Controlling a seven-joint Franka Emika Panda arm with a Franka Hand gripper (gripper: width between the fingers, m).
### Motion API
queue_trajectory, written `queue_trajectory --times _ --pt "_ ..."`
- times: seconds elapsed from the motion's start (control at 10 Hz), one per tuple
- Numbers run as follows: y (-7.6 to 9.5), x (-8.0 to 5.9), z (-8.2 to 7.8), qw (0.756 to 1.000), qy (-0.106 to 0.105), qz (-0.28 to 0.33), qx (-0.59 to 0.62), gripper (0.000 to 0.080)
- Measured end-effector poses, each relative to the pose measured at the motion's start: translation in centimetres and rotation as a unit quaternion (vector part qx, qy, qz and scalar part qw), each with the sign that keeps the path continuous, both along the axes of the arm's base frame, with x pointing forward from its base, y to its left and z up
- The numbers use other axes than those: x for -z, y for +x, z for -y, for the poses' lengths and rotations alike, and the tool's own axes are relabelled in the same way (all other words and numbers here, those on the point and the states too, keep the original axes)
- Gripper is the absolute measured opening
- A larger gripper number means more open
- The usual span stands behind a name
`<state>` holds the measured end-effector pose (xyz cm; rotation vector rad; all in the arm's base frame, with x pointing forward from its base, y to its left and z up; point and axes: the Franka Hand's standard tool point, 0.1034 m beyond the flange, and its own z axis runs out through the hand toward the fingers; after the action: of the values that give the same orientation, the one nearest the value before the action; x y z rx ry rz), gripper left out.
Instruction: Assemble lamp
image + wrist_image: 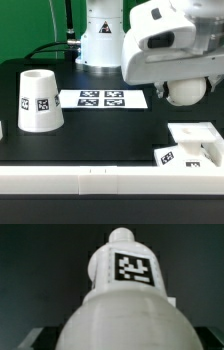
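Observation:
My gripper point(180, 82) is shut on the white rounded bulb point(186, 93) and holds it off the table, above and a little behind the flat square base point(196, 142) at the exterior view's right front. The arm's body hides most of the gripper there. In the wrist view the bulb point(120, 308) fills the frame, its narrow end pointing away and a black-and-white tag point(133, 269) on its neck. Dark fingers point(38, 336) show at its sides. The tapered shade point(40, 100) stands wide end down on the exterior view's left, tags on its side.
The marker board point(101, 98) lies flat on the black table between the shade and the arm. The robot's white pedestal point(100, 40) stands at the back. A white ledge point(90, 180) runs along the table's front edge.

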<state>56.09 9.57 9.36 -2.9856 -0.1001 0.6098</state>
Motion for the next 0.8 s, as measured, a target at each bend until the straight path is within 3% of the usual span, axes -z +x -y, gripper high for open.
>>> queue_trajectory --times 0.3,0.5,0.6,0.8 --pt "2.4 -3.9 0.8 0.995 0.006 0.104 0.003 0.0577" --pt "3.1 -6.2 0.3 0.988 0.003 0.156 0.02 0.0577" --pt "3.2 -6.6 -0.6 0.984 0.003 0.176 0.029 0.0577" --pt "3.8 -6.2 -0.4 0.969 0.006 0.244 0.029 0.0577"
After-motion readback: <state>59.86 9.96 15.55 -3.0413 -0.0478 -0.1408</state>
